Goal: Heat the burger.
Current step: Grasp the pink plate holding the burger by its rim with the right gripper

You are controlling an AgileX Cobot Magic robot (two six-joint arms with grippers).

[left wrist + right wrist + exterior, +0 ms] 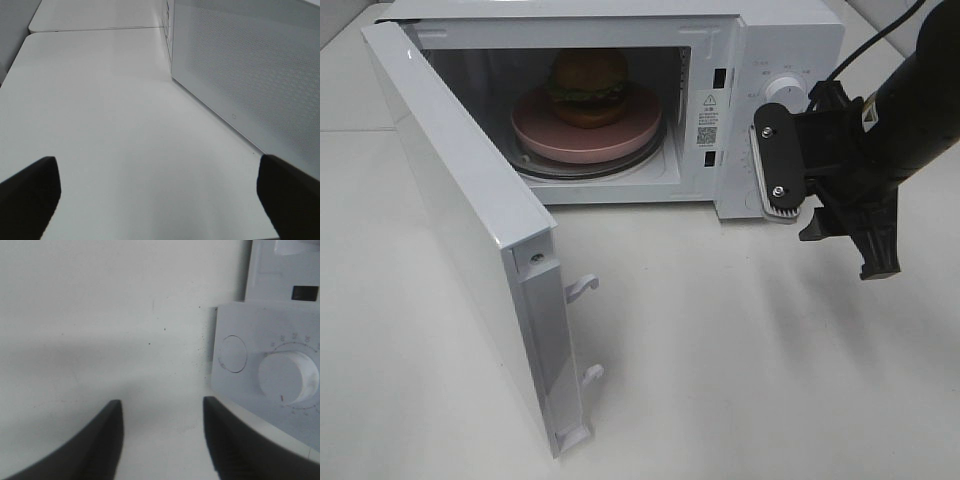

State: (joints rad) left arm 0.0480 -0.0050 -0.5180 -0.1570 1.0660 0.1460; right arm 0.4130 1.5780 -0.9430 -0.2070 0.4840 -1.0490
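Note:
The burger (588,85), with a golden-brown bun and dark and green layers, sits on a pink plate (535,128) on the turntable inside the open microwave (790,35). My right gripper (825,225) hovers in front of the microwave's control panel, open with nothing between its fingers. In the right wrist view, the right gripper (162,440) is beside the white dial (289,379). My left gripper (157,195) is open and empty over the bare table, close to the outer face of the microwave door (250,70). It is outside the exterior high view.
The microwave door (470,230) stands swung out to the left, with its latch hooks (582,288) sticking out to the right. A round button (233,353) sits beside the dial. White table (740,350) spreads in front of the oven.

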